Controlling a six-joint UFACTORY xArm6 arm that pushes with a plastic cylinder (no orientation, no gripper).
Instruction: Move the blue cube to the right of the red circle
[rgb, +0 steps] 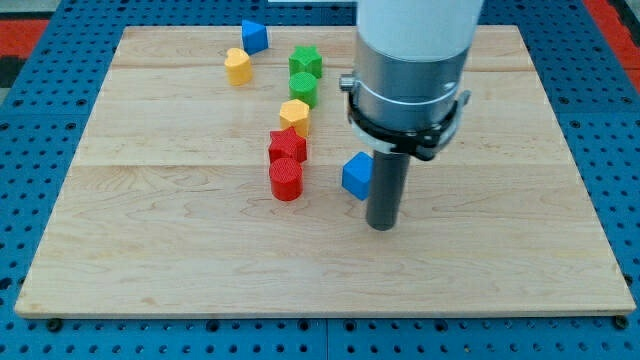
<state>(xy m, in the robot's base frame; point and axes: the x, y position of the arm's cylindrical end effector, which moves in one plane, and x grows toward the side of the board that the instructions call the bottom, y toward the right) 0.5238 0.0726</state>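
Note:
The blue cube (356, 176) lies near the board's middle, to the right of the red circle (285, 180), with a gap between them. My tip (381, 226) rests on the board just right of and below the blue cube, close against its right side. The rod rises from the tip to the large grey arm body above. A red star-like block (287, 146) sits just above the red circle.
A yellow block (295, 115), a green circle (303, 88) and a green star (305, 63) form a column above the red ones. A yellow block (237, 66) and a blue triangle-like block (254, 36) lie at the top left. The wooden board (150, 250) ends on all sides.

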